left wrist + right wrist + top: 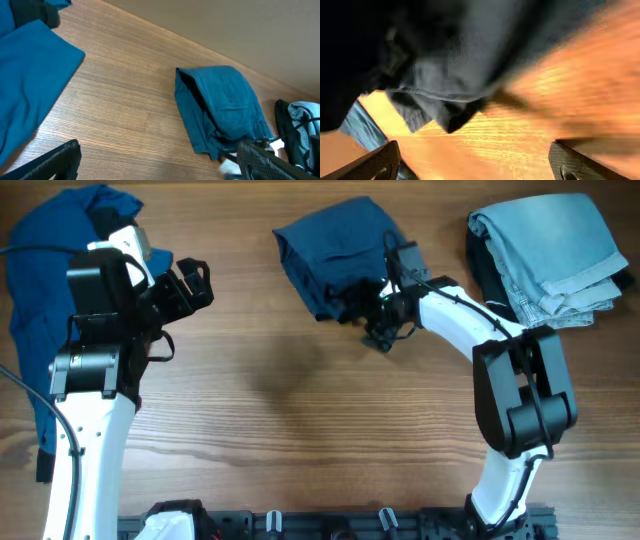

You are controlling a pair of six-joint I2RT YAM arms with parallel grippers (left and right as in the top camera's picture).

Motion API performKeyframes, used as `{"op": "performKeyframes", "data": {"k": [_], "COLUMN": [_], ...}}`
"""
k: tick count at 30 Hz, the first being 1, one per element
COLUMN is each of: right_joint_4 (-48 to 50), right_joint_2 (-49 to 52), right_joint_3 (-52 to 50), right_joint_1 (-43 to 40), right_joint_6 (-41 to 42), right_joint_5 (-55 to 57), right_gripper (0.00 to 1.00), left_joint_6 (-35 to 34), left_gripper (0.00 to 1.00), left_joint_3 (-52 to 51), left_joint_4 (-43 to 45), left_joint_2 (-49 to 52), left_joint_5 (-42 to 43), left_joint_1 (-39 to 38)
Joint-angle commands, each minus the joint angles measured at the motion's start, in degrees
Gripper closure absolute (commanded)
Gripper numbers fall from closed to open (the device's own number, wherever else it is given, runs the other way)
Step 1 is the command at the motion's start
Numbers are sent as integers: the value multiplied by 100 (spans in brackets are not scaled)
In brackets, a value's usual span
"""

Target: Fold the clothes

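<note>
Left fingers (57, 160) and right fingers (580, 160) gape empty; pale denim jeans (550, 245) and dark-blue cloth (335, 245) look folded, rumpled bright-blue garment (50, 270) at left edge unfolded.

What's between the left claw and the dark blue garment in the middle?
Nothing but bare table separates the left claw and the dark blue garment, as the overhead view shows.

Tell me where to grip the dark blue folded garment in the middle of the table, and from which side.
Grip the dark blue garment at its near right corner, coming in low from the front right with the right gripper. That corner juts out over bare table, and the open gripper sits right beside it, so it is likely the easiest pinch.
</note>
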Motion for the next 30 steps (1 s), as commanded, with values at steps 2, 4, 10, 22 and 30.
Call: {"op": "performKeyframes", "data": {"k": [2,4,10,22,30], "right_joint_4": [1025,1611,1049,1631,1027], "right_joint_2": [-140,-140,-138,-138,-1075], "right_joint_3": [-157,-157,-157,-157,-157], "right_joint_1": [201,216,214,-59,-61], "right_joint_6": [-1394,-1458,68,514,153], "right_joint_5": [-61,-162,940,1587,1113], "right_gripper": [4,4,0,0,0], "left_joint_6": [-52,-52,-52,-50,-50], "left_gripper": [0,0,0,0,0], "left_joint_3": [39,39,39,39,39], "left_joint_4": [11,7,4,7,22], "left_joint_2": [35,35,35,35,44], "left_joint_5": [-33,-35,-35,-37,-35], "left_joint_1": [20,20,20,20,20]}}
